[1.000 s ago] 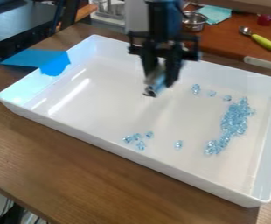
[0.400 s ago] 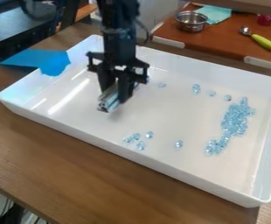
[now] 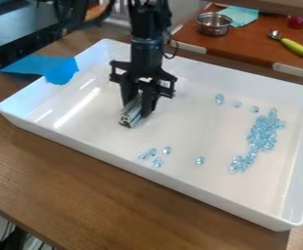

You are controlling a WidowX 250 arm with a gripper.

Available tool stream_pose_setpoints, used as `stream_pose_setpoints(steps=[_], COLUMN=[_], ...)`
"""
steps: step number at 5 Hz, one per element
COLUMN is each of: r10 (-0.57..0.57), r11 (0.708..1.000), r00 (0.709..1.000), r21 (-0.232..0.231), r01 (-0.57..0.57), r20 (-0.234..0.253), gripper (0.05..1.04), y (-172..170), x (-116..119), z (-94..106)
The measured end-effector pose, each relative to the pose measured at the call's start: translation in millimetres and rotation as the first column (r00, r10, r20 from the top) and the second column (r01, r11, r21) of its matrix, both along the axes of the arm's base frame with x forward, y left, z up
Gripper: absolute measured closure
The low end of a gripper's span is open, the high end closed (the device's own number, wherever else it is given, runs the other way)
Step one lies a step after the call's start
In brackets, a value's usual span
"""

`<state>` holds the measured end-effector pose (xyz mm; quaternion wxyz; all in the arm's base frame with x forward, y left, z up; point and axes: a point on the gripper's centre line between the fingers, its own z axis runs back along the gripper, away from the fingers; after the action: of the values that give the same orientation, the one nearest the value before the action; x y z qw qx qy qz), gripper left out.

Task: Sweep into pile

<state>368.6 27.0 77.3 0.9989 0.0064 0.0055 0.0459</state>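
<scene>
gripping metal bar (image 3: 129, 118) for sweep
claw (image 3: 138, 109) clamped; loose beads (image 3: 157, 162) frontward, nearer; main pile (image 3: 264, 133) well apart, view's right

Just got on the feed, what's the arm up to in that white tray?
The arm's end effector grips a short metal bar over the left half of the white tray, apparently to sweep with. Most of the clear blue beads lie in a long cluster toward the right wall. A few strays sit near the front wall and others farther back, so the pile isn't finished.
</scene>
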Motion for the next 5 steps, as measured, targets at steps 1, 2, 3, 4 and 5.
stream_pose_setpoints(steps=[1, 2, 3, 4, 5], r10=[0.003, -0.007, -0.048, -0.091, -0.083], r11=[1.000, 1.000, 0.999, 0.996, 0.996], r00=[0.999, 0.998, 0.996, 0.992, 0.992], r21=[-0.001, -0.008, -0.017, -0.025, -0.023], r01=[-0.003, 0.006, 0.047, 0.089, 0.081], r20=[-0.033, -0.065, -0.068, -0.090, -0.097], gripper=[0.705, 0.705, 0.705, 0.705, 0.705], y=[-8, -27, -59, -78, -90], x=[15, 20, 19, 15, 17], z=[0.6, 0.9, 1.5, 2.3, 1.7])
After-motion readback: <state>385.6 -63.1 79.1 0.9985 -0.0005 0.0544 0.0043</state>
